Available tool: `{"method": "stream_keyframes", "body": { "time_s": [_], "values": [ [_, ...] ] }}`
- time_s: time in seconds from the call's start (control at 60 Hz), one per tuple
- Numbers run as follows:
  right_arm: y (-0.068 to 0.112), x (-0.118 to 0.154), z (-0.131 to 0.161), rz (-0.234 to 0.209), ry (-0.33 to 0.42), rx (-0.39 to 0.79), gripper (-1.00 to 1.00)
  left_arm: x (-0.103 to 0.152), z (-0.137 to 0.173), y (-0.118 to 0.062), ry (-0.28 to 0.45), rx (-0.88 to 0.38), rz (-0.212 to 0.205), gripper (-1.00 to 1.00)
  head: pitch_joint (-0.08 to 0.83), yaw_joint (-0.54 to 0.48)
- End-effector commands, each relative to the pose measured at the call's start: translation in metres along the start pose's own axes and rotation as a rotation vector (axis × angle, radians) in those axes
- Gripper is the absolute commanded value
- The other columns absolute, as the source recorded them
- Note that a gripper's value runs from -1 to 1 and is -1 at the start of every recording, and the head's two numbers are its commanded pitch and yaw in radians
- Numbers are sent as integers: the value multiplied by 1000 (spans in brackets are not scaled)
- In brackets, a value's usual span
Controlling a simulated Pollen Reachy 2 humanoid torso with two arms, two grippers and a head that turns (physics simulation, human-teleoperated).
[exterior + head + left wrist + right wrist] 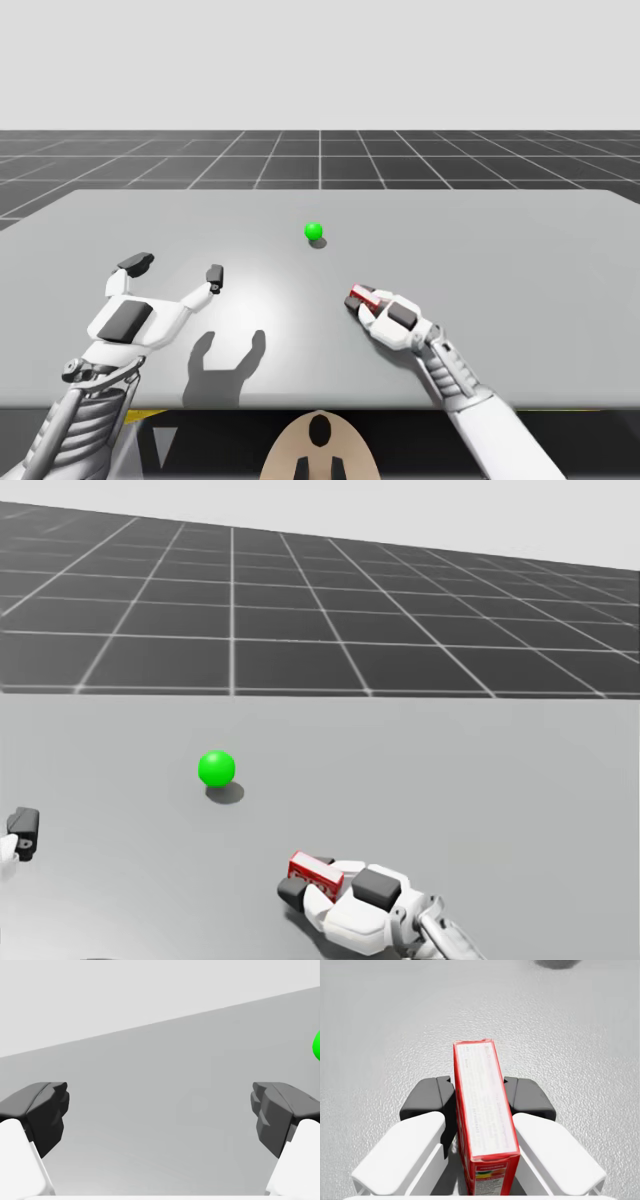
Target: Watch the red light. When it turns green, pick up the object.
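My right gripper [479, 1091] clamps the red box [484, 1125] across its broad faces. It is likely light, stiff, slick cardboard. My left gripper [160, 1110] gapes wide, empty.

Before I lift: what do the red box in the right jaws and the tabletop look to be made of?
The red box looks like printed cardboard with a slight gloss: thin flat panels, crisp folded edges, print on its faces. The table is matte grey with a fine pebbled grain, perhaps textured laminate or coated plastic. In a render, both stay guesses.
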Motion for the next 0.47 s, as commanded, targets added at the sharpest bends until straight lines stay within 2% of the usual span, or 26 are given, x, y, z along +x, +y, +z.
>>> {"method": "stream_keyframes", "body": {
  "time_s": [0.017, 0.167, 0.283, 0.383, 0.433, 0.45, 0.467],
  "values": [
    [8, 31, 10, -3, -81, 12, 1000, 0, 0, 0, 0, 0, 0, -1000, 339, -188],
    [26, 67, 24, -2, -188, 7, 1000, 0, -1, 0, 1, 0, -1, -1000, 336, -187],
    [46, 105, 42, 23, -300, -13, 1000, 0, -1, 1, -3, 2, -2, -1000, 335, -186],
    [70, 146, 67, 32, -439, -36, 1000, 0, -1, 1, -6, 3, -5, -1000, 331, -184],
    [77, 157, 75, 36, -484, -50, 1000, 0, -1, 1, -6, 2, -5, -1000, 331, -183],
    [84, 167, 82, 39, -534, -55, 1000, 0, -1, 1, -6, 3, -5, -1000, 330, -183],
    [87, 171, 85, 37, -552, -58, 1000, 0, -1, 1, -5, 2, -5, -1000, 330, -183]
  ]
}}
